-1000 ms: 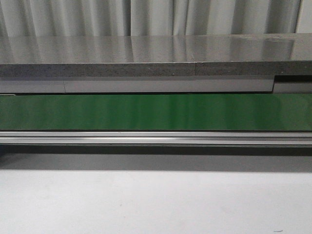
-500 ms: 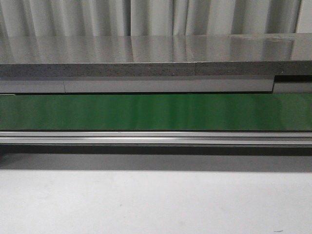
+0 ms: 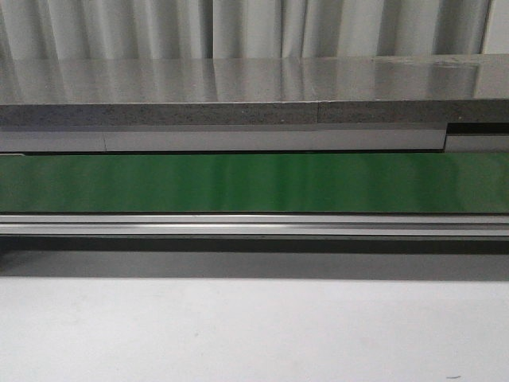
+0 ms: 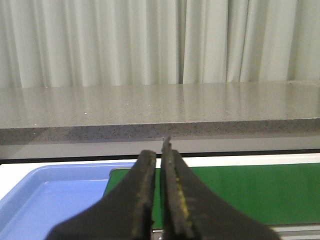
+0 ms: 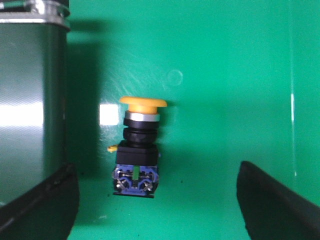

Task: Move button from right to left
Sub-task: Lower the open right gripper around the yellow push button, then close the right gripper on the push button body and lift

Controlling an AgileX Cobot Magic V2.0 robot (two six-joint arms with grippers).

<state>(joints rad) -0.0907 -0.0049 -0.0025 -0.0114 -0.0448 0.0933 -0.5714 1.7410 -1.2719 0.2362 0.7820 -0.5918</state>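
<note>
Pale pleated curtains [image 3: 254,28] back the scene in the front view, behind a long grey speckled counter [image 3: 238,79]; below it the green conveyor belt [image 3: 238,183] runs the full width, then an aluminium rail [image 3: 238,224], then the white table [image 3: 238,334]. Front view vs. both earlier frames: no change noted, same belt, rail and table, no arm or object entering. Going left to right: left wrist view shows the left gripper [image 4: 161,170] with its two black fingers [image 4: 142,195] pressed together, only a thin seam between them, nothing held. Beyond it, a blue tray [image 4: 50,195] sits at the belt's end, its rim just beside the green surface; counter and curtains behind. Right wrist view looks straight down on green belt surface. A dark metallic guard panel [image 5: 30,100] borders one side, reflecting light. The button [image 5: 139,147] lies on its side on the belt, near the panel but apart from it: yellow-orange cap [image 5: 142,104], silver collar, black body, blue terminal block with screws at the base. A small bright square reflection [image 5: 107,114] sits just beside the collar. Right gripper [image 5: 157,200] is spread wide; its dark fingertips [image 5: 42,205] show at both lower corners, button between them, touching neither. Nothing lies between the fingers and the button
</note>
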